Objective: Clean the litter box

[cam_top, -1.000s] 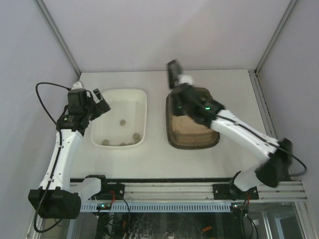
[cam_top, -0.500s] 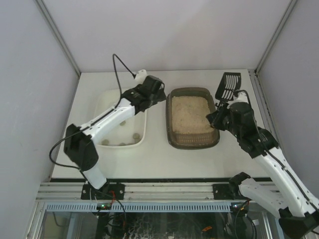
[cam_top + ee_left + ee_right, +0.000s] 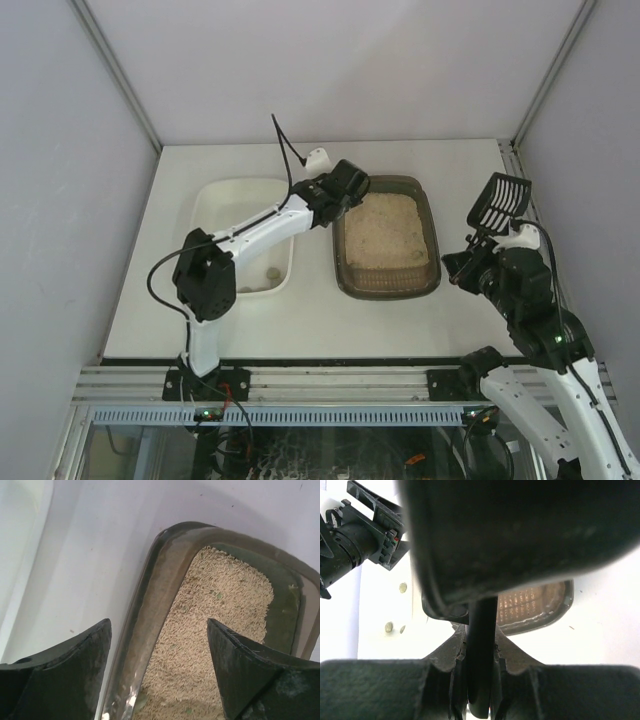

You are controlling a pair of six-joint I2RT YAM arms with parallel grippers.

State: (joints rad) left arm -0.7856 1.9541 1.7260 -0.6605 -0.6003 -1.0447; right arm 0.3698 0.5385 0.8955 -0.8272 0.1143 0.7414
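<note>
Jaws of the left gripper (image 3: 159, 672) are wide open right over the dark brown see-through plastic litter box (image 3: 165, 595) side wall. Right jaws squeeze the black slotted scoop (image 3: 497, 202).

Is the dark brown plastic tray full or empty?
Partly full: the dark brown plastic tray holds pale beige sand across most of its floor, below the rim.

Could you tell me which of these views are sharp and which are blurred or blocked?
Top external: evenly lit and sharp, litter box clear. Left wrist: sand sharp, left gripper fingers dark at the edges. Right wrist: the scoop, clamped in the right gripper, is a blurred dark mass blocking most of the frame.
</note>
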